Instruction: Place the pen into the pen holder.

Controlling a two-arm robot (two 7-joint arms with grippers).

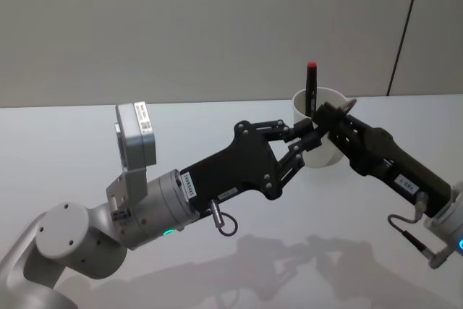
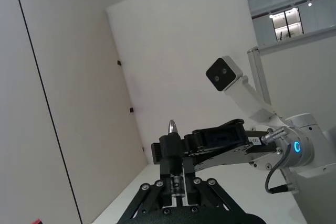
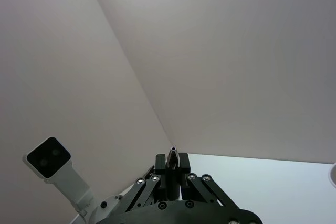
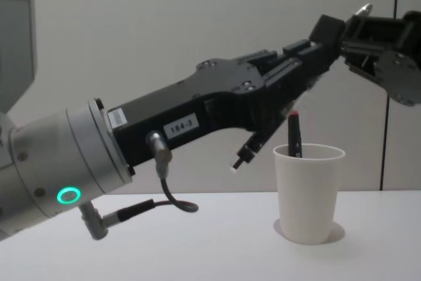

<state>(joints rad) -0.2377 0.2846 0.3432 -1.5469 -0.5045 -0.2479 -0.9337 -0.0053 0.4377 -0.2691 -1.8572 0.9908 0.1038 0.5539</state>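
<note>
The pen (image 1: 311, 86), black with a red end, stands upright inside the white pen holder (image 1: 327, 155) right of centre on the table. In the chest view the pen (image 4: 294, 133) pokes above the rim of the pen holder (image 4: 308, 195). My left gripper (image 1: 311, 136) reaches in from the left, just starting to open around a second pen, just in front of the cup. My right gripper (image 1: 327, 116) comes from the right, shut on the second pen, its tip almost meeting the left one beside the upright pen. Each wrist view shows fingers around the second pen: left gripper (image 2: 172, 148), right gripper (image 3: 171, 163).
The white table (image 1: 87, 150) spreads out to the left and front of the cup. Both arms hover above the cup in the chest view, the left gripper (image 4: 324, 36) close to the right gripper (image 4: 366, 29). A wall stands behind the table.
</note>
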